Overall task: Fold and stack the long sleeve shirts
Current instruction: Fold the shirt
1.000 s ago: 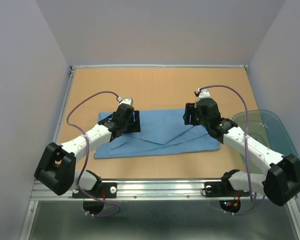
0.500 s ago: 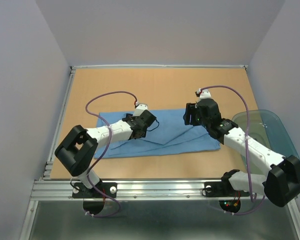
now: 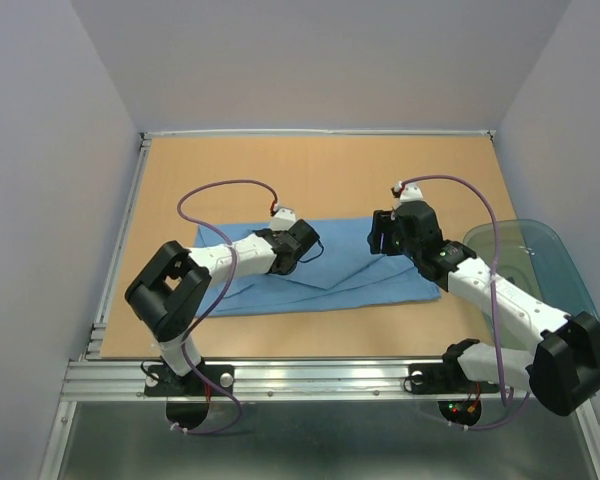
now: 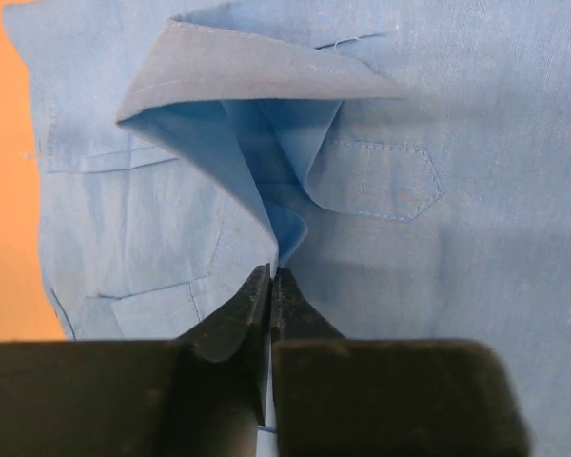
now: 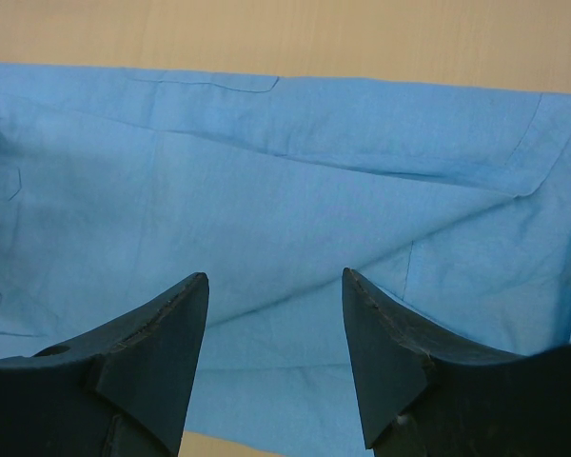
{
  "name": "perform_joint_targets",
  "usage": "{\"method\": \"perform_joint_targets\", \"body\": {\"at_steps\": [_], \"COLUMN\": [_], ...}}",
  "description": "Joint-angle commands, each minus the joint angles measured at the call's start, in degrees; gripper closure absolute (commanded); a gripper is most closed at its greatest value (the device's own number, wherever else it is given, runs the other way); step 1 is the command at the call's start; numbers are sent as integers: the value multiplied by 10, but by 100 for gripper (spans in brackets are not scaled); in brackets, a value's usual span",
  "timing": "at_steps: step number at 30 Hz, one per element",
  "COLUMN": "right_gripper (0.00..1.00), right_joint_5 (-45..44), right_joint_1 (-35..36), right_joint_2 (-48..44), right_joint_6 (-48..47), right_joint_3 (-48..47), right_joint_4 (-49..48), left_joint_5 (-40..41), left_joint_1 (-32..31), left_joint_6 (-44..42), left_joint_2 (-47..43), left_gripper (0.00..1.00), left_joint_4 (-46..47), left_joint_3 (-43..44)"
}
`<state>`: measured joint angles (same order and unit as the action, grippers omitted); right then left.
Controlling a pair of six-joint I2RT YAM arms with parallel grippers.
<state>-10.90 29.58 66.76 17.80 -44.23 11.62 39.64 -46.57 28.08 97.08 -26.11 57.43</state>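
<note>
Shirt [image 3: 350,272], light blue, lies folded flat in the middle of the worktop [image 3: 320,170], its long axis running left to right. Left gripper [image 4: 271,278] is closed, pinching a raised fold of its cloth. Right gripper [image 5: 274,281] hangs partly open above the shirt's right part. Teal tub [image 3: 545,255] sits at the far right edge.

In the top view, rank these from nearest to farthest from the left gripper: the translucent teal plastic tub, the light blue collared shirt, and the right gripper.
1. Light blue collared shirt: mid-table, a fold of it pinched in the left gripper.
2. Right gripper: to its right, over the shirt.
3. Translucent teal plastic tub: far right edge.
</note>
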Motion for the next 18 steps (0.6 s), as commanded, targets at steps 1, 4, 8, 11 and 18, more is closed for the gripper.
{"method": "perform_joint_targets", "body": {"at_steps": [1,4,8,11,18], "right_gripper": [36,36,36,36,36], "right_joint_5": [-4,-5,-3,-3,-1], "right_joint_1": [-4,-4,-4,-4,-5], "right_joint_2": [-18,-18,-18,-22,-29], "right_joint_6": [4,5,7,8,10], "right_joint_3": [8,7,5,7,10], "right_joint_4": [-12,-12,-12,-13,-13], "left_joint_5": [21,-1,-73,-157,-323], "left_joint_1": [-5,-5,33,80,190], "left_joint_6": [25,40,53,55,58], "left_joint_2": [-37,-104,-158,-188,-244], "left_gripper": [100,100,100,100,100], "left_joint_4": [-68,-96,-111,-108,-76], "left_joint_3": [46,67,82,74,-5]}}
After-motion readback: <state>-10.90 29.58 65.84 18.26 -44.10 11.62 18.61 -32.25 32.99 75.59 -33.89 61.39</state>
